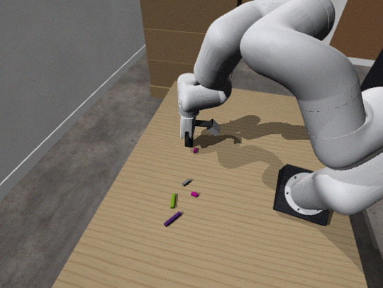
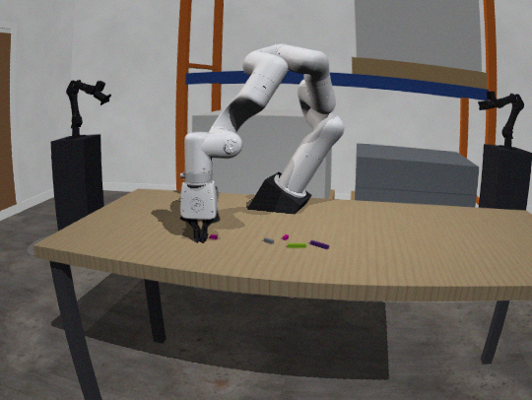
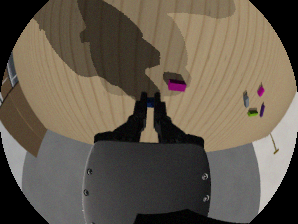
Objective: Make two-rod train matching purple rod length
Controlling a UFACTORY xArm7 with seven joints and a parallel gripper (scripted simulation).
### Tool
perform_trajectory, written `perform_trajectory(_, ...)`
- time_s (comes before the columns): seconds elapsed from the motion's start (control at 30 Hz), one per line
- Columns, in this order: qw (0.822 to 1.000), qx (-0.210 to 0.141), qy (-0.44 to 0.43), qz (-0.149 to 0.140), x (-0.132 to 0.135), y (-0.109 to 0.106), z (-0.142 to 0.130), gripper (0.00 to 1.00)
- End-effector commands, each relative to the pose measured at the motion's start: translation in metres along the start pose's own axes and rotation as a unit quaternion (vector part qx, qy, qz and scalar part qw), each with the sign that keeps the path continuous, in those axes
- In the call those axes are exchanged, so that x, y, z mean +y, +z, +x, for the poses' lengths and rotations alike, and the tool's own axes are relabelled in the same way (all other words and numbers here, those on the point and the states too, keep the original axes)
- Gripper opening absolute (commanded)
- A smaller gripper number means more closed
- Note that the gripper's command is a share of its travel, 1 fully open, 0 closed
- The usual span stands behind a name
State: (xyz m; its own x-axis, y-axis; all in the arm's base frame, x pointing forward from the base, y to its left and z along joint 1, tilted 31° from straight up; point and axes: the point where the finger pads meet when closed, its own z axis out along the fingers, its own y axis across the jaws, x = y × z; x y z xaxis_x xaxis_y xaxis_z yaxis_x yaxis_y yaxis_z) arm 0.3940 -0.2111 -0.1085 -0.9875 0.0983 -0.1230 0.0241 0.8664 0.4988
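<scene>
My gripper [image 1: 189, 145] [image 2: 200, 239] [image 3: 150, 100] stands down at the table top at the far left of the rods. It is shut on a small blue rod [image 3: 152, 102] that shows only between the fingertips in the wrist view. A magenta rod [image 1: 195, 150] [image 2: 213, 236] [image 3: 176, 84] lies just beside the fingers, apart from them. Further along lie a grey rod [image 1: 186, 182] [image 2: 268, 240], a second magenta rod [image 1: 194, 194] [image 2: 285, 236], a lime rod [image 1: 173, 201] [image 2: 296, 245] and the purple rod [image 1: 172, 218] [image 2: 319, 244], all separate.
The arm's black base [image 1: 284, 198] [image 2: 276, 197] stands at the table's back side. The wooden table [image 1: 230, 255] [image 2: 394, 266] extends wide around the rods. Black pedestals [image 2: 76, 172] stand off the table at both ends.
</scene>
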Motion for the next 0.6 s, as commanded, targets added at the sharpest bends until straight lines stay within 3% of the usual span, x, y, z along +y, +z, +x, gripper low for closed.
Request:
perform_trajectory(0.0,1.0,-0.001,0.0,0.002,-0.002,-0.002,-0.001,0.04)
perform_trajectory(0.3,1.0,-0.001,0.0,0.002,-0.002,-0.008,-0.001,0.04)
perform_trajectory(0.57,1.0,-0.001,0.0,0.002,-0.001,-0.061,-0.001,0.04)
